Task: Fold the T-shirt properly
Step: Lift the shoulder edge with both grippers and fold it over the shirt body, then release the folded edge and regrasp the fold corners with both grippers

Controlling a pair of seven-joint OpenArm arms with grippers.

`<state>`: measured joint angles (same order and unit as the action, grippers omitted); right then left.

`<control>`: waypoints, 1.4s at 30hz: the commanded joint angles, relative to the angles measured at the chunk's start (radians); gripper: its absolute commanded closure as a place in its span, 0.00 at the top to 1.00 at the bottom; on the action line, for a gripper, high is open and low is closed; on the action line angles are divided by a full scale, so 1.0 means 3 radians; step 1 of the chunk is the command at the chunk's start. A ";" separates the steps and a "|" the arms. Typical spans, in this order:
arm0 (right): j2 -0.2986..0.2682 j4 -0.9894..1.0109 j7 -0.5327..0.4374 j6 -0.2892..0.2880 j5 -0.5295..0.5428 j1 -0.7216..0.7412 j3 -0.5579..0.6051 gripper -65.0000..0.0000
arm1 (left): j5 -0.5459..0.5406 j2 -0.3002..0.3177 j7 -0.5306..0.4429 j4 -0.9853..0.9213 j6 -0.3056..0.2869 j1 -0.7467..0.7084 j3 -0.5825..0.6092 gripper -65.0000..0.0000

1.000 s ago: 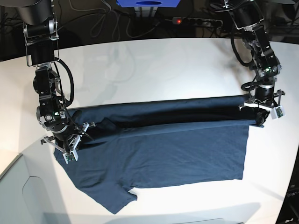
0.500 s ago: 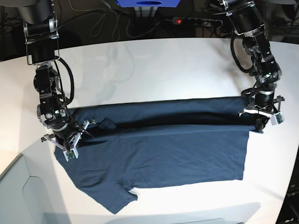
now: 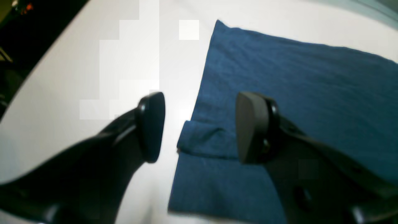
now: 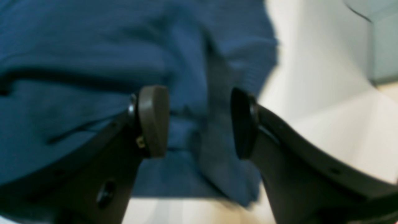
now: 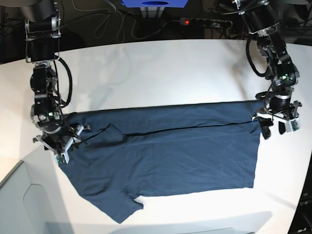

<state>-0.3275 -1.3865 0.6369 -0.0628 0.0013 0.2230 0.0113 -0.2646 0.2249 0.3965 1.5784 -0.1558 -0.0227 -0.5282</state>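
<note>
The dark navy T-shirt [image 5: 170,161] lies flat across the white table [image 5: 170,68]. Its far long edge is folded toward the front as a strip, and one sleeve points to the front left. My left gripper [image 5: 274,130] is open over the shirt's right end. In the left wrist view the gripper [image 3: 199,127] straddles the folded corner of the shirt [image 3: 295,77] without holding it. My right gripper [image 5: 62,153] is open over the shirt's left end. In the right wrist view the gripper [image 4: 199,121] hangs over bunched shirt fabric [image 4: 93,46], jaws apart.
A power strip [image 5: 204,22] with a red light, cables and a blue object [image 5: 155,3] lie behind the table's far edge. A pale grey surface [image 5: 19,204] sits at the front left corner. The table's right edge runs well beyond my left gripper.
Both grippers have let go of the folded edge and opened. The raised fold has settled flat onto the shirt. The right gripper moved back and left, and the left gripper shifted slightly right.
</note>
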 commanded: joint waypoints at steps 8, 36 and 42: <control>-0.0036 -0.0526 -0.0069 -0.0029 0.0003 -0.0372 -0.0311 0.47 | -0.0016 -0.0097 -0.0041 -0.0246 0.0000 -0.0198 -0.0226 0.54; -0.0251 -0.0889 -0.0039 -0.0341 0.0013 -0.0950 -0.1068 0.46 | -0.0021 -0.0072 -0.0041 -0.0824 -0.0005 -0.0065 -0.0058 0.38; -0.0246 -0.0736 -0.0034 -0.0658 0.0008 -0.0920 -0.1145 0.47 | -0.0021 -0.0092 -0.0041 -0.0824 -0.0005 -0.0060 -0.0053 0.21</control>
<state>-0.3847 -1.5993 0.6407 -0.2428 0.0036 -0.0658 -0.3264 -0.2653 0.1837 0.3965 1.3174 -0.1551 -0.0479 -0.5396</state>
